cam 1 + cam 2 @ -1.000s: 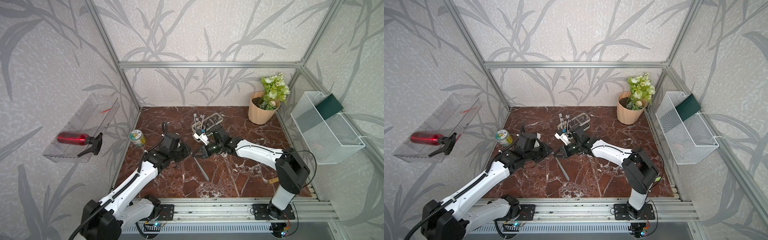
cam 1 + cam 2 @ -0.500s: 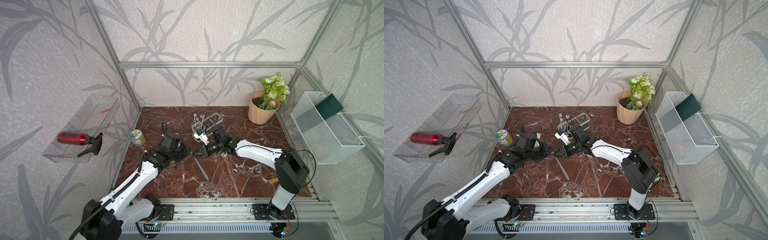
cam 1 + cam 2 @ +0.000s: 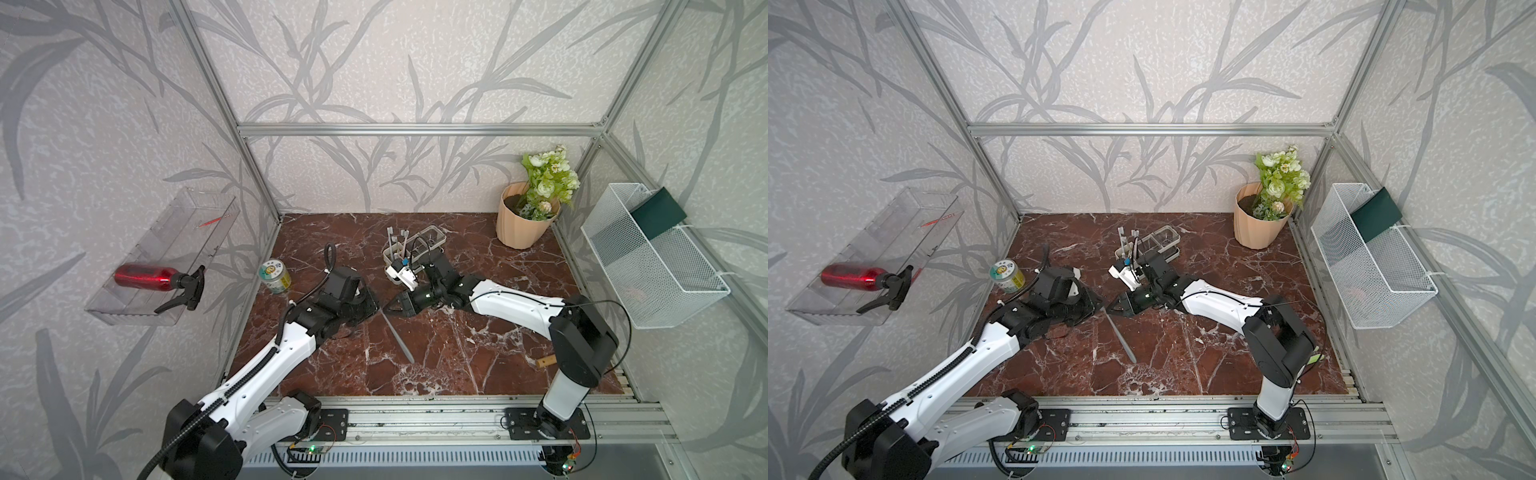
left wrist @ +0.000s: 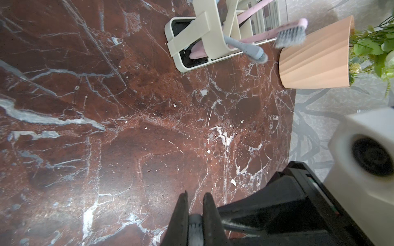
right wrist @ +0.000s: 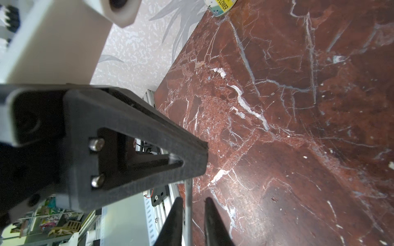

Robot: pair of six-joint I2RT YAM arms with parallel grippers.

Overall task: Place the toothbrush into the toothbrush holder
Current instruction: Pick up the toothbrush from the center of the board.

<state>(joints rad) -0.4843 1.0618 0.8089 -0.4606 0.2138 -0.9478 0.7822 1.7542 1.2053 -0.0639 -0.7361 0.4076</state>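
Red marble counter (image 3: 457, 353) — at its middle the left pincer (image 4: 195, 197) clamps one end of the grey toothbrush (image 3: 397, 336); the right pincer (image 5: 191, 201) stands slightly parted around its handle. The toothbrush holder (image 3: 432, 241) sits well behind.

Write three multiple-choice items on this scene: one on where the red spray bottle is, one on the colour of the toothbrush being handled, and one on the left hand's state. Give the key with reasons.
1. Where does the red spray bottle lie?
A. on the clear wall shelf
B. in a sink
C. on a chair

2. What colour is the toothbrush being handled?
A. red
B. grey
C. green

3. What is the left hand doing?
A. wide open and empty
B. shut on a sponge
C. shut on the toothbrush

Key:
1 A: both top views show the bottle lying on the shelf fixed to the wall.
2 B: its shaft is plain grey in both top views.
3 C: the left wrist view shows the hand closed on the toothbrush's grey end.
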